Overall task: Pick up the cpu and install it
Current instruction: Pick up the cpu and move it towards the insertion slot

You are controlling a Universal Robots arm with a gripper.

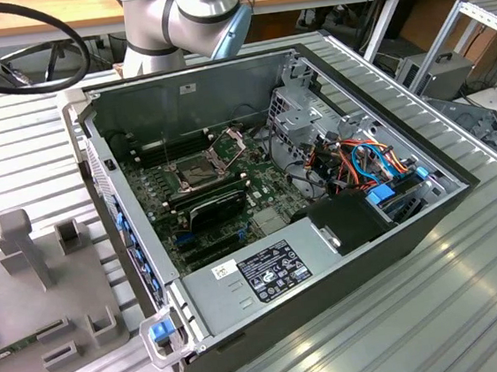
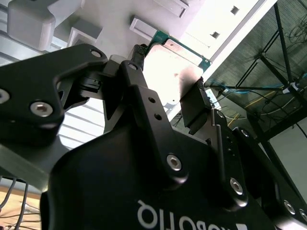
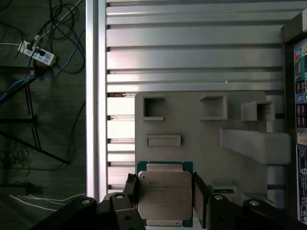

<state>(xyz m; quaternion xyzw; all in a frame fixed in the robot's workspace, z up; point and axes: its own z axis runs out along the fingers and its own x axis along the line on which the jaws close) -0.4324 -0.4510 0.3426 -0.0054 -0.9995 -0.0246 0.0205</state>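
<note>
- The pincer (image 3: pixel 164 197) was pinching the cpu (image 3: pixel 164 189) by two opposite edges, at the rim of the grey plate (image 3: pixel 201 124).
- Its black fingers (image 3: pixel 199 201) hid those edges.
- Whether the cpu rested on the plate or hung clear, I couldn't tell.

Exterior view: set high, off the arm (image 1: pixel 181 11), angled down into the open computer case (image 1: pixel 185 90) from mid-range. Ribbed table (image 1: pixel 404 312) all round, grey fixture plate (image 1: pixel 29 298) at the exterior view's left.
First wrist view: aimed straight down past the hand (image 3: pixel 165 194), with the cpu (image 3: pixel 165 182) between its fingers over the plate; table edge and floor (image 3: pixel 43 120) beyond.
Second wrist view: tucked close behind the hand, glancing along its black body.
Shared by both wrist views: hand, cpu, plate.
Shared by exterior and first wrist views: plate, table slats, case side.
</note>
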